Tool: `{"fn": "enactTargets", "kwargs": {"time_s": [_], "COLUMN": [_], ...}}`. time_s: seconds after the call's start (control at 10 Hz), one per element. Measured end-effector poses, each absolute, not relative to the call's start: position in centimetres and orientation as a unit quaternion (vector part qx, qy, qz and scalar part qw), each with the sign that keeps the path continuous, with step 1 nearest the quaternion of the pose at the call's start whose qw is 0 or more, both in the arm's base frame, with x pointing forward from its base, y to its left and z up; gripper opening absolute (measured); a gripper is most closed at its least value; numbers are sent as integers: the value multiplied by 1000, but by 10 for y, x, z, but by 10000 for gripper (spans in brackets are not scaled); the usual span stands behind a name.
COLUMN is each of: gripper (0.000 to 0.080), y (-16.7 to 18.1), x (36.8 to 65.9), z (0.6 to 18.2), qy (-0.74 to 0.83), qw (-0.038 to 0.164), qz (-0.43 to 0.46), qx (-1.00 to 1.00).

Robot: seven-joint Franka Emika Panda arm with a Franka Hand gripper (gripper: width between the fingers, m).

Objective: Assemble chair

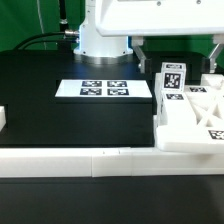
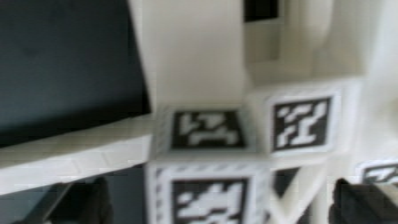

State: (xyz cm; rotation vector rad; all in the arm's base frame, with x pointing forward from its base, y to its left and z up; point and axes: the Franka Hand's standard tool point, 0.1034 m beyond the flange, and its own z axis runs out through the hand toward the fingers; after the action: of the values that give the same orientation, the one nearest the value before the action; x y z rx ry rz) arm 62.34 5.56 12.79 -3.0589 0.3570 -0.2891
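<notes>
White plastic chair pieces sit clustered at the exterior view's right, on the black table, pressed up against the long low white border wall that runs across the front of the scene. A broad slab with a cross-braced frame lies flat near the wall, showing a square tag on its front corner, and a short tagged post stands upright at the back of the cluster. Flat on the table toward the middle lies the marker board, apart from the chair pieces. A small white block peeks in at the exterior view's left edge. Behind the board rises the robot's white base, and the arm reaches over toward the cluster.

From the wrist view, the chair pieces fill most of the picture: pale beams crossing over the dark table and a blocky corner carrying several tags. The gripper hangs right above them, its two dark fingers set wide apart at either side, holding nothing; whether the fingertips touch the plastic I cannot tell
</notes>
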Motion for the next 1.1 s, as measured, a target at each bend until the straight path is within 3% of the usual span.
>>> {"fn": "enactTargets", "kwargs": {"time_s": [0.2,0.7,1.0,1.1], "gripper": [647,649,649,649], "y": [64,62,92,97], "x": [610,609,552,545], "z": [139,134,125,121], "qy": [112,113,160,159], "qw": [32,30,59,60], "qz": [-92,-89,-60,-56], "qx": [-989,-989,-983,-984]}}
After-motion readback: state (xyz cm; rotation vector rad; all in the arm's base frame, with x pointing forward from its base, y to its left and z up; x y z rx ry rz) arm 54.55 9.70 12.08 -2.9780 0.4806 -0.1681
